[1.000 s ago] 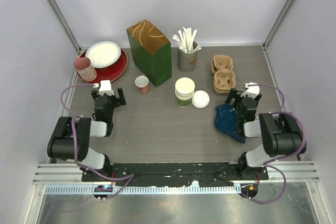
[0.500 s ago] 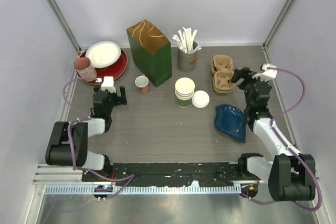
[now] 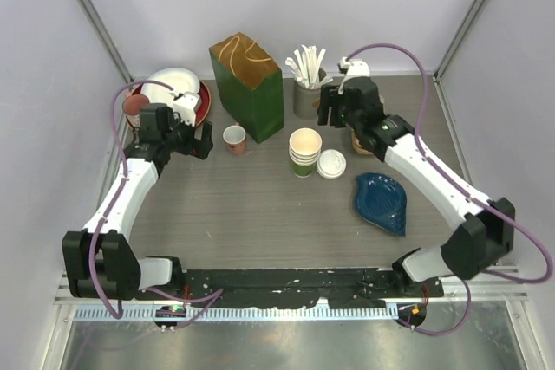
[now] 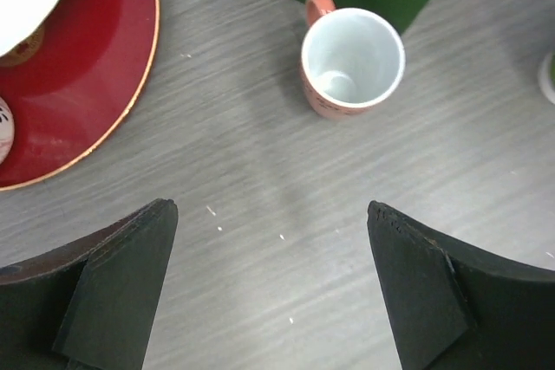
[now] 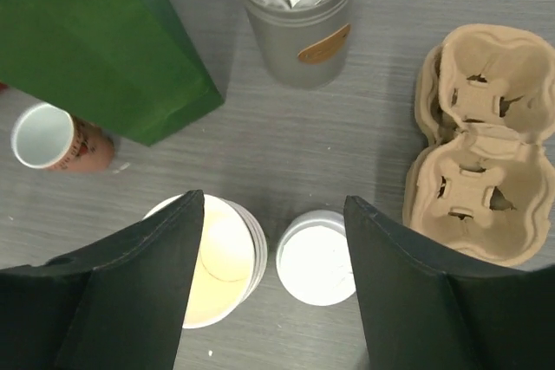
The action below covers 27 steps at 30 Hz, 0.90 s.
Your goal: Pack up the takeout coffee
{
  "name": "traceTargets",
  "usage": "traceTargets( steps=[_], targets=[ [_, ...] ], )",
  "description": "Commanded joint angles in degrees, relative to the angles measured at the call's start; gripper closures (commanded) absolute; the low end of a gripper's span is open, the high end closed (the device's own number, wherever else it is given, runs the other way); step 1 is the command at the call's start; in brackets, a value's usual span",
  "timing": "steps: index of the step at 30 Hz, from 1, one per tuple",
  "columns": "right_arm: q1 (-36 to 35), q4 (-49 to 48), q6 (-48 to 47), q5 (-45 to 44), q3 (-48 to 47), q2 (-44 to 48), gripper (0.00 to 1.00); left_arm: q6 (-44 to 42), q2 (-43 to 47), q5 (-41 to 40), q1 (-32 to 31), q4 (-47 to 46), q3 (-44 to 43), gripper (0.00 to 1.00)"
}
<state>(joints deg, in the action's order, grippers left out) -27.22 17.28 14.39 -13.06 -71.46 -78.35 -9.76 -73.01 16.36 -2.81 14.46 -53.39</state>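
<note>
Since the stacked green paper cups with cream insides [image 3: 304, 152] look light, thin-walled and crushable, a gentle pinch across one rim seems best. They stand just beside round white plastic lids [image 3: 331, 164], near a tall green paper bag [image 3: 247, 84]. Right gripper [image 5: 270, 205] above both, jaws spread; left gripper [image 4: 270, 214] spread, empty.

Both arms stretch well forward from their bases, elbows bowed outward. The left tool [image 3: 191, 138] slants more forward than down, its jaws spread wide and empty. The right tool [image 3: 336, 117] also slants, more level than down, jaws apart, gripping nothing.
</note>
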Motion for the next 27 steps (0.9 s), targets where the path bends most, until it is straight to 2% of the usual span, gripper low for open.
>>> traceTargets(
  steps=[1,4,5,12,16,18,19,22,27],
  targets=[
    [-2.3,15.0,-4.5,-3.6,-10.1,-6.9,0.37,-0.8,1.1,5.6,0.3,22.3,-10.7,0.06],
    [-3.6,18.0,-5.5,-0.8,-13.3,-10.2,0.48,1.0,1.0,6.8,0.3,27.5,-13.9,0.09],
    [-3.9,19.2,-5.9,0.0,-13.8,-10.9,0.49,1.7,0.9,7.4,0.3,28.9,-14.5,0.09],
    [-5.6,21.4,-7.4,1.2,-15.4,-15.5,0.47,2.1,1.3,7.6,0.3,29.8,-15.1,0.11],
    [-6.0,21.7,-7.4,1.5,-17.2,-18.0,0.51,2.3,1.5,7.6,0.3,29.8,-15.0,0.11],
    [-6.3,21.9,-7.5,1.6,-17.8,-19.1,0.56,2.0,1.7,8.1,0.3,29.8,-14.8,0.11],
    [-6.4,21.9,-7.6,1.5,-18.5,-19.5,0.63,2.0,1.8,8.1,0.3,29.8,-14.9,0.11],
    [-7.1,22.4,-7.6,0.1,-19.6,-19.7,0.76,1.9,2.0,8.2,0.3,29.8,-14.8,0.11],
    [-9.6,23.0,-8.6,-5.7,-20.5,-19.2,0.88,1.6,1.9,8.8,0.3,30.3,-15.2,0.11]
  ],
)
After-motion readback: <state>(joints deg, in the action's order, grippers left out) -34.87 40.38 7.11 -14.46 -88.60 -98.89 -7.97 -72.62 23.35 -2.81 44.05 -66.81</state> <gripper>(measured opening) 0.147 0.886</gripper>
